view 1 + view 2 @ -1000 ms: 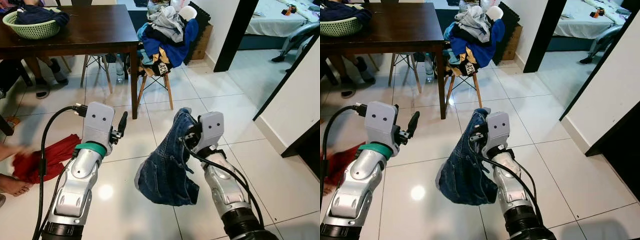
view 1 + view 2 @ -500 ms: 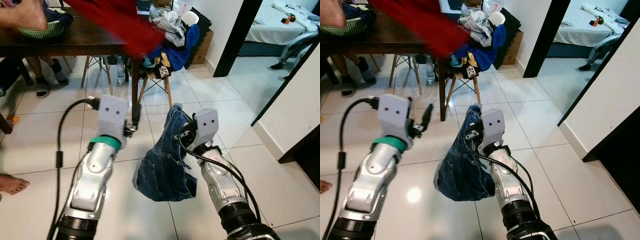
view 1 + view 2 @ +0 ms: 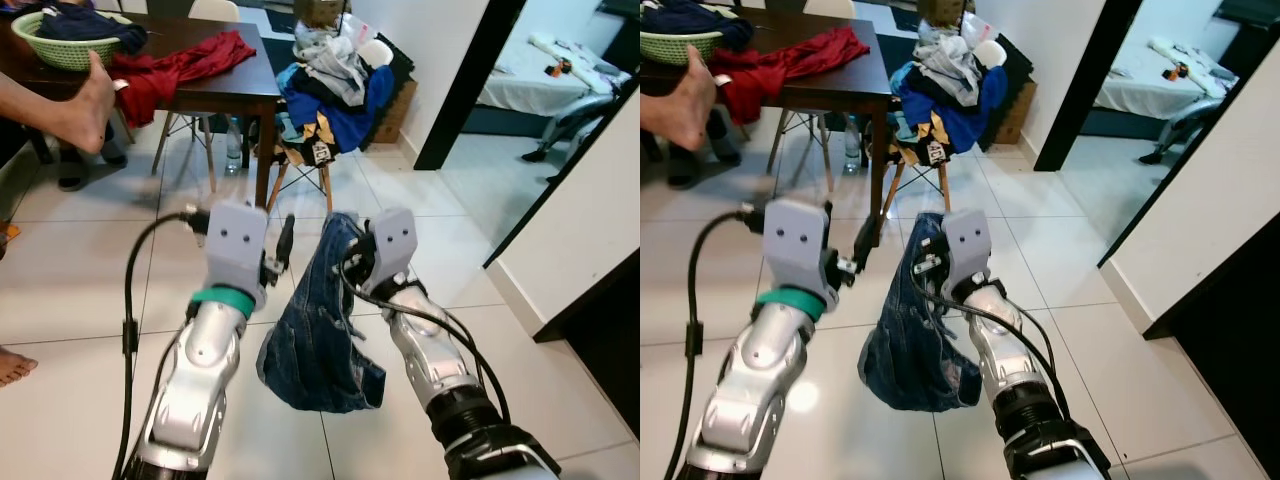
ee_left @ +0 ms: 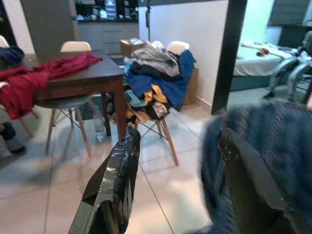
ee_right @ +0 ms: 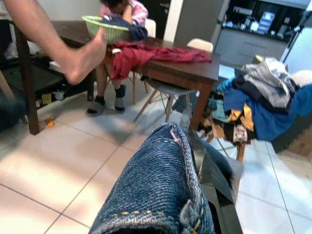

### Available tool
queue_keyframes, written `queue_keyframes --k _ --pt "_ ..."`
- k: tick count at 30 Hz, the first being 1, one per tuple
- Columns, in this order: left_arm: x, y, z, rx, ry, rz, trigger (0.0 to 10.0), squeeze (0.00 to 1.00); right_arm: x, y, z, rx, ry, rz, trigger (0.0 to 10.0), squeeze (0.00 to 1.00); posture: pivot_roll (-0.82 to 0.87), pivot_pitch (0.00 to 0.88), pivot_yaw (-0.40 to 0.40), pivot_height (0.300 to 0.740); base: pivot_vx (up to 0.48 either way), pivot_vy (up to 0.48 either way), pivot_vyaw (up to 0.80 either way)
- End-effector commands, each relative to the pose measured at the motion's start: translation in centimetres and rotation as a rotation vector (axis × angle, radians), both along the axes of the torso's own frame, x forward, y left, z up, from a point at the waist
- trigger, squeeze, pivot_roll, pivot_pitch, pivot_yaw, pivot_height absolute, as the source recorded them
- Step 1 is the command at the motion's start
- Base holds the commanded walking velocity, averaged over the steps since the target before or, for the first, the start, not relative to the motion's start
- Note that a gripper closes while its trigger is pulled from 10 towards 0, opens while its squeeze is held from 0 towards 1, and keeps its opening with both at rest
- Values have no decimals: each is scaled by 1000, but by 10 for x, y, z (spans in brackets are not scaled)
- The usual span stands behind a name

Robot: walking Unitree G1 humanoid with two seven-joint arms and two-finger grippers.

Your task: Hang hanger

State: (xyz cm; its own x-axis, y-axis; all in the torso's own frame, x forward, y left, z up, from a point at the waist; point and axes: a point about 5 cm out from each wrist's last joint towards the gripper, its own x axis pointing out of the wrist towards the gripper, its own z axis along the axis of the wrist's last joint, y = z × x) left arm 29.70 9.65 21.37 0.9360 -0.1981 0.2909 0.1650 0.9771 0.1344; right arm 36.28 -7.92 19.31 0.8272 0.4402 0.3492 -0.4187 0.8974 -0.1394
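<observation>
Reaching in at far left, a person's foot (image 3: 88,100) is hovering beside the red garment (image 3: 170,68) draped over the dark table (image 3: 235,85). Moving rightward, the left gripper (image 3: 284,240) is standing raised with its fingers (image 4: 114,178) parted and holding nothing, just beside the denim jeans (image 3: 318,330). These are hanging long-axis downward from the right gripper (image 3: 352,262), whose fingers are pinching the waistband. No hanger is discernible; the jeans are lying nearer the right arm, touching it

A home, tiled floor (image 3: 80,260), dining table (image 3: 230,90), clothes-heaped chair (image 3: 325,100), bed (image 3: 535,85) through doorway
</observation>
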Motion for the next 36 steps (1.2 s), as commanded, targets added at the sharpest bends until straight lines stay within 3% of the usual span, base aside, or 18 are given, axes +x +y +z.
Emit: queue_keyframes --k 1,9,13,15,24,29,36 --pt "-2 -10 -1 -6 10 -40 10000 0 -2 -8 -1 21 -13 -28 10000 0 118 63 -122 740 0 0 0" --pt "6 -16 8 -3 -18 -62 10000 0 -5 -18 -7 18 -8 -56 10000 0 100 63 -105 740 0 0 0" --pt "11 -3 13 15 -31 -29 10000 0 -4 -17 -5 30 -17 -59 10000 0 98 69 -89 740 0 0 0" --pt "14 13 14 40 -31 15 10000 0 -6 -15 -6 44 -21 -58 10000 0 103 76 -74 740 0 0 0" --pt "12 30 9 70 -1 66 10000 0 -10 -22 -2 105 -36 -105 10000 0 92 89 -53 740 0 0 0" --pt "12 45 4 62 36 128 10000 0 -13 -28 12 151 -90 -139 10000 0 71 96 -21 740 0 0 0" --pt "17 49 7 49 20 140 10000 0 -14 -36 18 161 -115 -169 10000 0 50 106 -30 740 0 0 0"
